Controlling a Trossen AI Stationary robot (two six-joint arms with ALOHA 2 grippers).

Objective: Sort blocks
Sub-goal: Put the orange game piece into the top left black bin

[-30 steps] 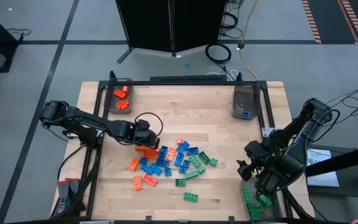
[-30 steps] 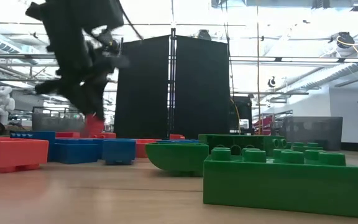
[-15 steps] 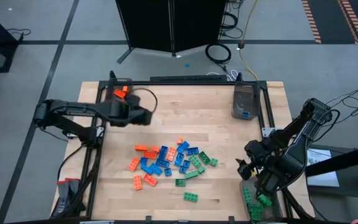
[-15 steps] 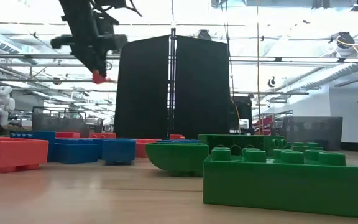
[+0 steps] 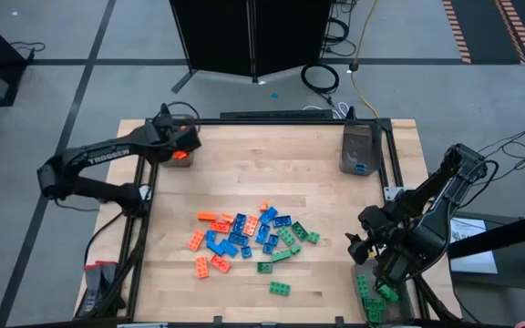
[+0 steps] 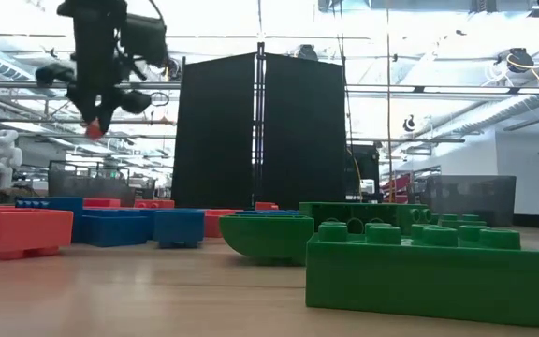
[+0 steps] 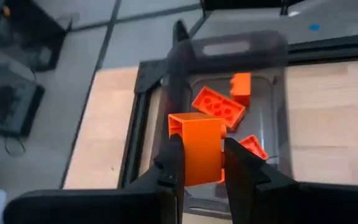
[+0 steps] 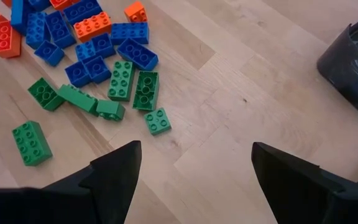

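Left gripper above far-left bin – fingers clamped on orange block; bin holds more orange blocks. Right gripper at near-right table edge, fingers wide apart, nothing held. Remaining blocks – orange, blue, green – scattered mid-table; green ones in near-right bin

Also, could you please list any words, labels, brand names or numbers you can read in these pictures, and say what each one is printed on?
"TROSSEN": white letters along the left arm's upper link, high view; small, only just readable.
Papers beside the right arm, past the table's right edge: print too small to read.
Blocks and bins: no lettering visible.
Low view and both wrist views: nothing readable.
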